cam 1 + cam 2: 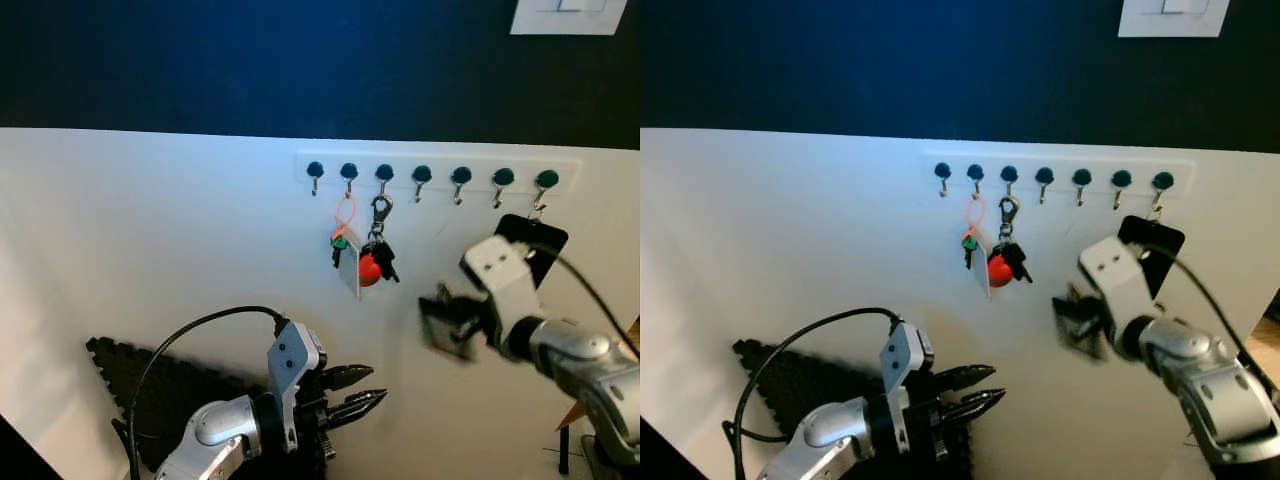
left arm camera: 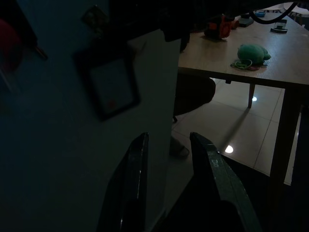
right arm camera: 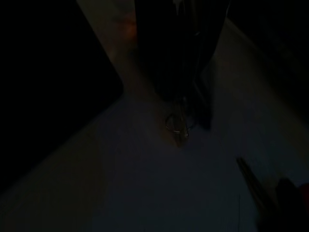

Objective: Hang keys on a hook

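- On the white wall in front of me runs a rack of hooks [image 1: 437, 176], each with a dark knob; two bunches already hang near its left end: one on an orange loop [image 1: 344, 213], and keys with a red tag [image 1: 371, 262] on a metal clasp.
- My right gripper [image 1: 447, 322] is raised toward the wall below the free hooks, holding a dark, blurred flat tag [image 1: 447, 332], so I judge its jaws are clamped on it. Whether keys hang from it, I cannot tell.
- A black card [image 1: 532, 240] hangs from the rightmost hook.
- My left gripper [image 1: 355, 392] waits low, jaws slightly apart, holding nothing, clear of the working arm.
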You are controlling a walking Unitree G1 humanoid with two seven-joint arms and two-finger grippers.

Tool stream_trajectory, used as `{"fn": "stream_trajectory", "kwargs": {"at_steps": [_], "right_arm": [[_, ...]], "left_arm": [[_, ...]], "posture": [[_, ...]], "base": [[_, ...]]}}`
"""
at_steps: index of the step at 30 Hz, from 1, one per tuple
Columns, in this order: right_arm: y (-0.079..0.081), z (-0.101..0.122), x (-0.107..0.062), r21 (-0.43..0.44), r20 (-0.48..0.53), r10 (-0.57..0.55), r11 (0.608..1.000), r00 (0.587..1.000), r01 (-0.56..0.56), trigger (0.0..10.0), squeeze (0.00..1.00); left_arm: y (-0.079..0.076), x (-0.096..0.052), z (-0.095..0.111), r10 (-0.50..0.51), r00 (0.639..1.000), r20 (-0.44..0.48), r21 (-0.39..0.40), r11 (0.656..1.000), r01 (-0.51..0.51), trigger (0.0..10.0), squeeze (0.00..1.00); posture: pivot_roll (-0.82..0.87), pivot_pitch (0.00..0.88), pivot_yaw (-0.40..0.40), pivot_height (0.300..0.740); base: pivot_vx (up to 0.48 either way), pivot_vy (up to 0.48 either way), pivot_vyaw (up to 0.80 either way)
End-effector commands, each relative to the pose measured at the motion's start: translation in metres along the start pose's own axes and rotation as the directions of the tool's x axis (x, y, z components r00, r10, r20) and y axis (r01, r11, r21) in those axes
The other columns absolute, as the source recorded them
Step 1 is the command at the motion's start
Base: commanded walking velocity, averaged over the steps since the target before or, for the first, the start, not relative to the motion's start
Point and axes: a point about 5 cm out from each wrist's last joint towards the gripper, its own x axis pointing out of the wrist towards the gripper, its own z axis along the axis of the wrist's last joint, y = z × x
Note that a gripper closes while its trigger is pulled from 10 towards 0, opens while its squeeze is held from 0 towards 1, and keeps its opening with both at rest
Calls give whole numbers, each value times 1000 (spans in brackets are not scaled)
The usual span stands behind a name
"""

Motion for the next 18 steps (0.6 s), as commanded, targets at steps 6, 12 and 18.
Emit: {"fn": "stream_trajectory", "kwargs": {"at_steps": [6,12,18], "right_arm": [[-15,24,-2,0,161,-95,995,982,96,10000,0],[-5,31,0,7,233,-31,1000,972,30,10000,0],[12,41,-1,-34,305,67,998,950,-60,10000,0]], "left_arm": [[0,1,4,-3,1000,14,5,1000,3,10000,0],[-1,1,4,-6,1000,15,5,1000,6,10000,0],[-1,1,4,-9,1000,16,5,1000,9,10000,0]], "posture": [[60,76,57,740],[61,75,58,740],[63,75,60,740]], "base": [[0,0,0],[0,0,0],[0,0,0]]}}
